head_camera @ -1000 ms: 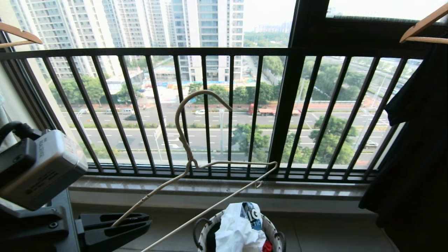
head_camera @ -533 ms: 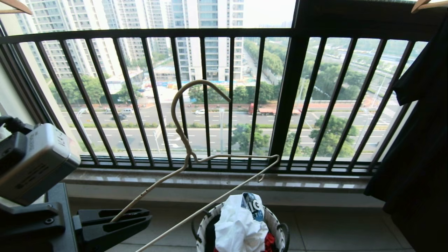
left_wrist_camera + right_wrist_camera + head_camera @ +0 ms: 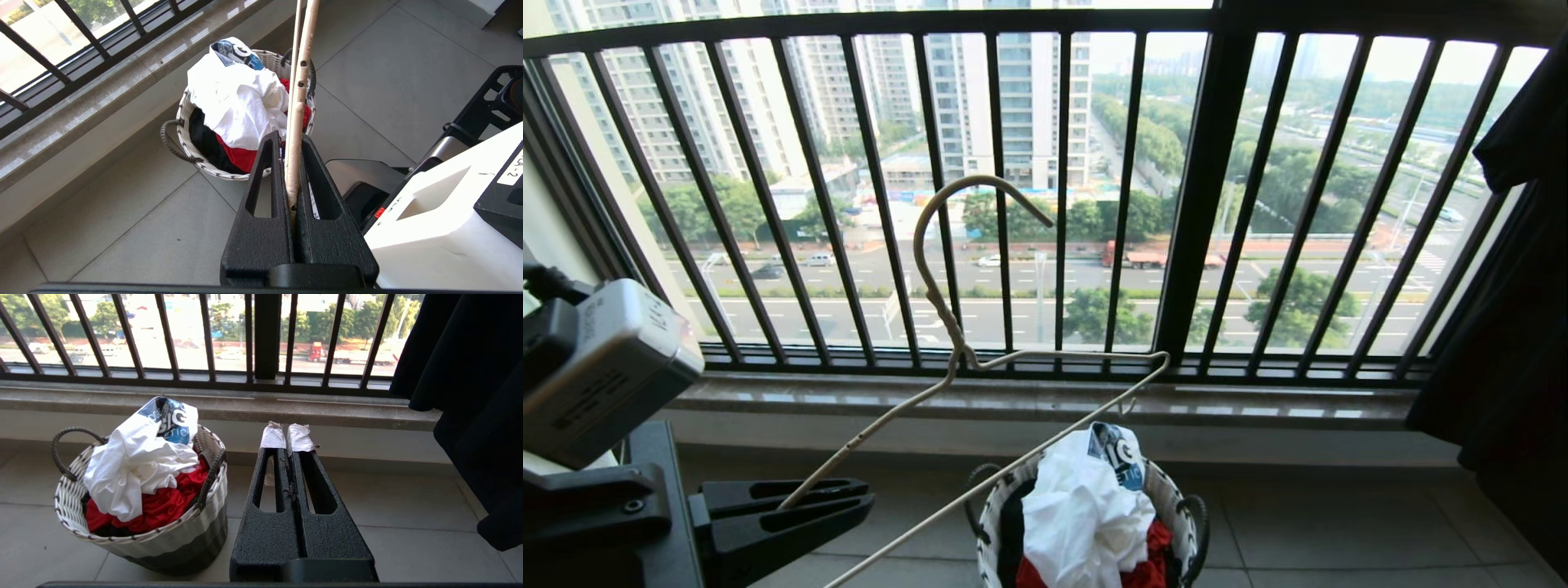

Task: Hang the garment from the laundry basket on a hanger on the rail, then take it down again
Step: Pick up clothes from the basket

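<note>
— Head view, nearest? Left end effector (image 3: 849, 505) clamps the hanger (image 3: 947, 327); right end effector (image 3: 286, 437) is closed, empty.
— Beyond? Garment (image 3: 1078, 523) heaped over the laundry basket (image 3: 988, 523) rim, bare floor tiles (image 3: 1339, 531) beside, then window railing (image 3: 1201, 204).

A high-rise apartment balcony used for laundry. A black barred window railing (image 3: 1045, 196) above a stone sill (image 3: 1045, 400) overlooks tower blocks and a busy road, while a laundry basket (image 3: 171, 535) of clothes sits on the grey tiled floor (image 3: 1323, 531).

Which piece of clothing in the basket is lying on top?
The white T-shirt with the blue graphic; the red garment lies underneath it.
</note>
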`<state>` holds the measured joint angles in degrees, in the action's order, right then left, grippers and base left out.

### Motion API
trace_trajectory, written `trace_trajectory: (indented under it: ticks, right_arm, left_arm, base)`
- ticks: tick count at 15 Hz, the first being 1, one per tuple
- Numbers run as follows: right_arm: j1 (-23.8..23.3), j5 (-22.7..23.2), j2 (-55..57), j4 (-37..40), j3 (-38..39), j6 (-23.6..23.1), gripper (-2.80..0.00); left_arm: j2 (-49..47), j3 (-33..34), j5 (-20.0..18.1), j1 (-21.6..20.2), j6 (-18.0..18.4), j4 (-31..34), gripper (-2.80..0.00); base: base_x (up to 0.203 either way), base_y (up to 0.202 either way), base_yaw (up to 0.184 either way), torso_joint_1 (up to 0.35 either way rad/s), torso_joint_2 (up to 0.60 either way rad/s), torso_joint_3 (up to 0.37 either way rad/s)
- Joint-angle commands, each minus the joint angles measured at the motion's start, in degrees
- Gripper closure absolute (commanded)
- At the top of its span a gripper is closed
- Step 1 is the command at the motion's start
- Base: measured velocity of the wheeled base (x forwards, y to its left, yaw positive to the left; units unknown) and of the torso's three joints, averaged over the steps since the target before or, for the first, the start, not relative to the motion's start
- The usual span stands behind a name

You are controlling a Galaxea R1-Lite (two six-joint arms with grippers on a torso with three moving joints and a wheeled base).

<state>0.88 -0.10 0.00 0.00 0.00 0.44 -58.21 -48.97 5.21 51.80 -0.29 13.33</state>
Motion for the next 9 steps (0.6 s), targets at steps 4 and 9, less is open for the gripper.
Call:
trace_trajectory:
  ticks: [4,9]
  right_arm:
    - [0.0,0.01,0.09,0.0,0.0,0.0,0.0]
    - [0.0,0.01,0.0,0.0,0.0,0.0,0.0]
  left_arm:
    - [-0.32,0.19,-0.02,-0.21,-0.15,0.12,0.0]
    - [-0.12,0.3,-0.05,-0.19,-0.15,0.12,0.0]
  base:
    - [0.0,0.0,0.0,-0.071,0.44,0.369]
    - [0.0,0.0,0.0,-0.014,0.16,0.14]
